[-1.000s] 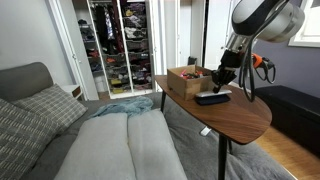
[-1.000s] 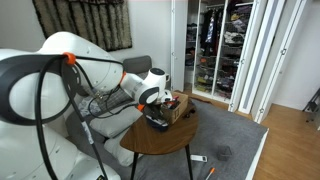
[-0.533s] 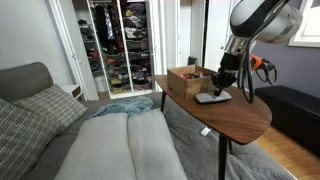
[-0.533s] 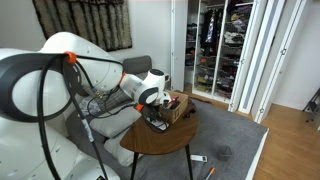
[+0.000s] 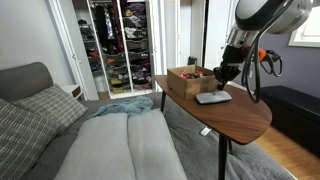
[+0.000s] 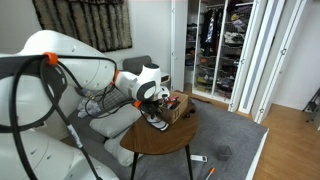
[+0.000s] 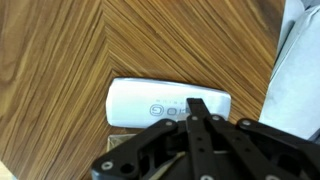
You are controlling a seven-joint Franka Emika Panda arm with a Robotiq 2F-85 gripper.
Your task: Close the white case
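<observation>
The white case [image 7: 165, 105] lies flat and closed on the wooden table, its white lid with a printed logo facing up; no dark lining shows. In an exterior view it is a pale oblong [image 5: 212, 98] in front of the brown box. It is hard to make out in the exterior view from beside the robot. My gripper [image 7: 198, 108] hangs just above the case's edge with its fingers pressed together and holds nothing. It also shows in both exterior views [image 5: 222, 80] [image 6: 160, 108], a little above the case.
A brown open-topped cardboard box [image 5: 187, 80] stands on the oval wooden table [image 5: 235, 115] right behind the case. A grey sofa [image 5: 110, 140] lies beside the table. An open wardrobe [image 5: 118, 45] is behind. A pale grey sofa cushion shows past the table's edge.
The case showed its dark inside a second ago; now its white lid is down. My gripper has lifted slightly off it.
</observation>
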